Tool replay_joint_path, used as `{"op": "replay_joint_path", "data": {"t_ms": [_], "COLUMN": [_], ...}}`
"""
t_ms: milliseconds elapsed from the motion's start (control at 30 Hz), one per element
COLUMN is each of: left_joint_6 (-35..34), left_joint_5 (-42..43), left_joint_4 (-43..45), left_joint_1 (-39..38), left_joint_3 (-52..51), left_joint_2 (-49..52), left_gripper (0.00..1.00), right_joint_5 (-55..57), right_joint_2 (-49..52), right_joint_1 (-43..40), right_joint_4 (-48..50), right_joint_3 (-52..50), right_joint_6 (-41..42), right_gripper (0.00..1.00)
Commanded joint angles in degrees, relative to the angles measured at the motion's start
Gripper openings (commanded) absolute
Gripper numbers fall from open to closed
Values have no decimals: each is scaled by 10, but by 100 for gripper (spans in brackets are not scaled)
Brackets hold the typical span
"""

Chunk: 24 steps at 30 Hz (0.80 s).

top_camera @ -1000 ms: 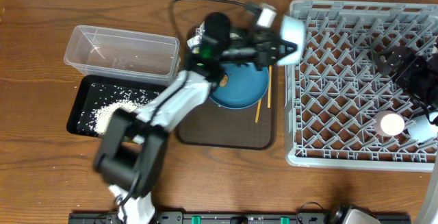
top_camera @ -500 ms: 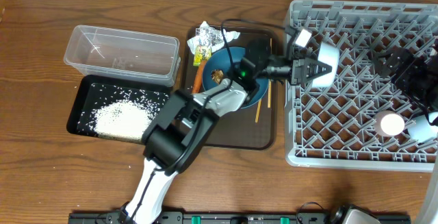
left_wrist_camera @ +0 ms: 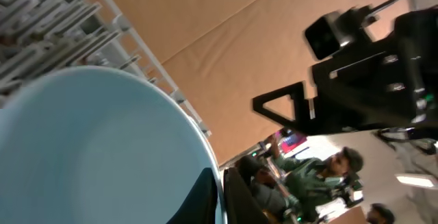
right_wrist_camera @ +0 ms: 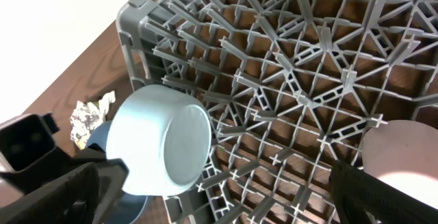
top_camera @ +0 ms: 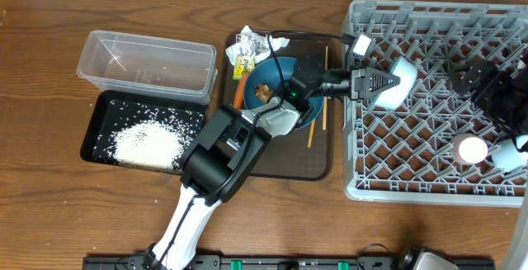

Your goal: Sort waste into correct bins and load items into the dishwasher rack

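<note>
My left gripper [top_camera: 375, 82] is shut on the rim of the white bowl [top_camera: 402, 82] and holds it on its side above the left part of the grey dishwasher rack [top_camera: 412, 183]. In the left wrist view the bowl [left_wrist_camera: 96, 148] fills the left, with the fingers [left_wrist_camera: 220, 195] pinching its rim. My right gripper [top_camera: 488, 90] is open and empty over the rack's right part. Its view shows the bowl [right_wrist_camera: 161, 142] and rack [right_wrist_camera: 294, 80]. A pink-inside cup [top_camera: 472, 149] stands in the rack. The blue plate [top_camera: 285, 109] holds a brown lump [top_camera: 264, 92].
The crumpled wrapper with its yellow packet [top_camera: 247, 47], the carrot [top_camera: 239, 95] and the chopsticks [top_camera: 324, 113] lie on the brown serving tray [top_camera: 280, 164]. The clear tub [top_camera: 148, 62] is at far left. The black tray [top_camera: 99, 125] in front of it holds rice [top_camera: 144, 142].
My left gripper has carried the bowl to the right, from the rack's left edge to over the rack's grid. The right arm has stayed put.
</note>
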Motion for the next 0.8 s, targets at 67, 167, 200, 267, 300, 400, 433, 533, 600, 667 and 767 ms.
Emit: {"op": "replay_joint_path", "data": {"t_ms": [67,167,200,267,300,400,433,533,600,667,767], "left_joint_6": [-59,-78,-81,-94,-95,-95,-97,-104,-111,-117,-116], "left_joint_5": [-15,-19,-21,-26,-29,-34,-37,-45,-54,-64,-73], "left_joint_4": [25,25,25,25,25,24,24,2,-14,-20,-30], "left_joint_1": [0,-2,-4,-10,-13,-22,-25,-26,-25,-25,-24], "left_joint_3": [17,17,17,17,17,17,17,16,16,16,15], "left_joint_2": [5,5,5,5,5,5,6,6,9,10,10], "left_gripper": [6,6,6,6,6,6,6,6,6,6,6], "right_joint_5": [0,0,0,0,0,0,0,0,0,0,0], "right_joint_2": [0,0,0,0,0,0,0,0,0,0,0], "right_joint_1": [-3,-3,-3,-3,-3,-3,-3,-3,-3,-3,-3], "right_joint_4": [0,0,0,0,0,-1,-1,-3,-5,-7,-11], "right_joint_3": [4,4,4,4,4,4,4,4,4,4,4], "right_joint_6": [-1,-1,-1,-1,-1,-1,-1,-1,-1,-1,-5], "right_gripper": [99,99,99,99,99,99,99,99,99,99,99]}}
